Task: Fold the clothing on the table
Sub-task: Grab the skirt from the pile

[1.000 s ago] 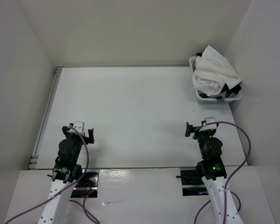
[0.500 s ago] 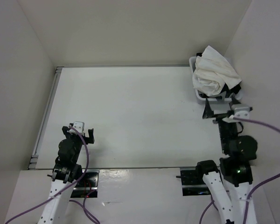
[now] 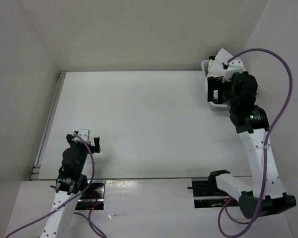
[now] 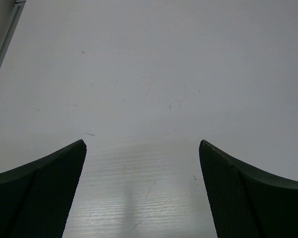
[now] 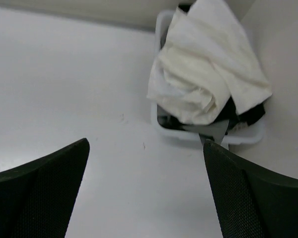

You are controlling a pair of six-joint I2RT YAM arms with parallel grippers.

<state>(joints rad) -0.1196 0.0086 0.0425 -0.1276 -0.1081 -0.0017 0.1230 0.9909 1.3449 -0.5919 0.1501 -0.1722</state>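
Observation:
The clothing (image 5: 208, 64), white and crumpled, is heaped in a small white basket (image 5: 157, 49) at the far right corner of the table (image 3: 139, 109). From above, only the top of the clothing (image 3: 219, 55) shows behind my right arm. My right gripper (image 3: 219, 95) hovers high above the table, short of the basket, open with nothing between its fingers; in its wrist view the right gripper (image 5: 145, 143) frames bare tabletop just short of the basket. My left gripper (image 3: 83, 140) rests low near the table's front left, and the left gripper (image 4: 141, 143) stands open over bare white surface.
Black garments (image 5: 248, 116) lie under the white cloth in the basket. A metal rail (image 3: 49, 119) runs along the table's left edge. White walls close in on the left, back and right, with the right wall close beside the basket.
My right arm has mainly risen, ending high above the table, short of the basket. The left arm has not moved. Both grippers stayed open.

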